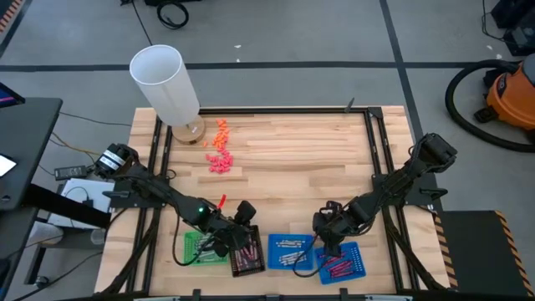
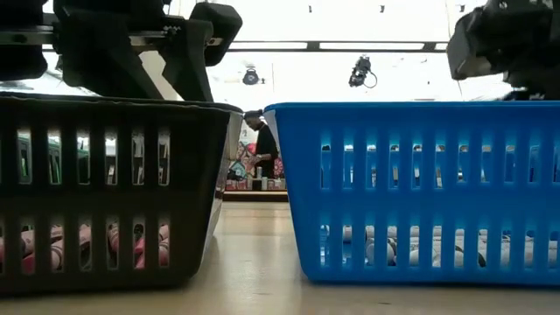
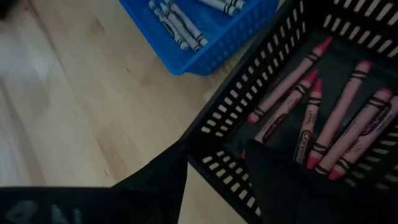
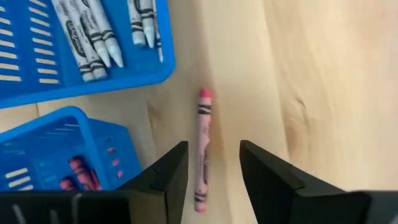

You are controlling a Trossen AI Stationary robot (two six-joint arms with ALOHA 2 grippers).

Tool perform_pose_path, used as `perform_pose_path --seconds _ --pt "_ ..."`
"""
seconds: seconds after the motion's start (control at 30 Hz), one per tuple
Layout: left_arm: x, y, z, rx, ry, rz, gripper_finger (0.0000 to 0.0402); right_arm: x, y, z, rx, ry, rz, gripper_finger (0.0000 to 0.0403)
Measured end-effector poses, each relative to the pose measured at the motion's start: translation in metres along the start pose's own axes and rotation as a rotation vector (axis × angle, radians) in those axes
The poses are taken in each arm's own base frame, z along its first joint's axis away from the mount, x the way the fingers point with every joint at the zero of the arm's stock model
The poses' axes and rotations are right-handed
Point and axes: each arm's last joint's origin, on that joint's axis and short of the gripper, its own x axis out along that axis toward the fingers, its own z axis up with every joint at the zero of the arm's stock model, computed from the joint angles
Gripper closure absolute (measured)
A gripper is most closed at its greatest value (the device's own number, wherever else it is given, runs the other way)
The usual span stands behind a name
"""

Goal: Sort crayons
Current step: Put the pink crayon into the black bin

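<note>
My right gripper [image 4: 213, 146] is open and points down, one finger on either side of a pink crayon [image 4: 203, 124] that lies flat on the wood and is touched by neither finger. It hovers by two blue trays [image 1: 326, 230]. One blue tray [image 4: 81, 43] holds white crayons and the other [image 4: 68, 162] holds pink ones. My left gripper [image 3: 214, 152] is open and empty over the far wall of a black tray [image 3: 236, 118]. That tray holds several pink crayons [image 3: 336, 124]. A red crayon [image 1: 221, 201] lies loose on the table.
A green tray [image 1: 199, 247] stands left of the black tray [image 1: 247, 251]. A tall white cup [image 1: 167, 84] stands at the far left, with small orange and pink lumps [image 1: 219, 149] beside it. A person [image 2: 262, 144] stands in the room far behind.
</note>
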Motion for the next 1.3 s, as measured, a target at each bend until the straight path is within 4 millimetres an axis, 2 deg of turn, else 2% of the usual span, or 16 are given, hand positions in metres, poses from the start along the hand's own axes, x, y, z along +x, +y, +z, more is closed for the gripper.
perform_pose_path --seconds 0.17,0.6,0.8,1.13,1.3 --pt "0.0 0.0 0.0 0.011 -0.001 0.002 0.023 -0.002 0.002 0.002 0.016 -0.002 -0.016 0.0249" --pt "0.001 0.005 -0.002 0.003 0.025 0.046 0.023 0.024 0.01 0.006 -0.021 0.065 -0.064 0.0249" --pt "0.002 0.007 -0.003 0.016 0.023 0.051 0.023 0.031 0.005 0.002 -0.034 0.109 -0.137 0.0249" --pt "0.002 0.008 -0.003 0.013 0.023 0.053 0.023 0.027 -0.004 0.002 -0.06 0.14 -0.19 0.0249" --pt "0.002 0.007 -0.003 0.014 0.023 0.053 0.023 0.027 -0.006 0.003 -0.058 0.154 -0.188 0.0271"
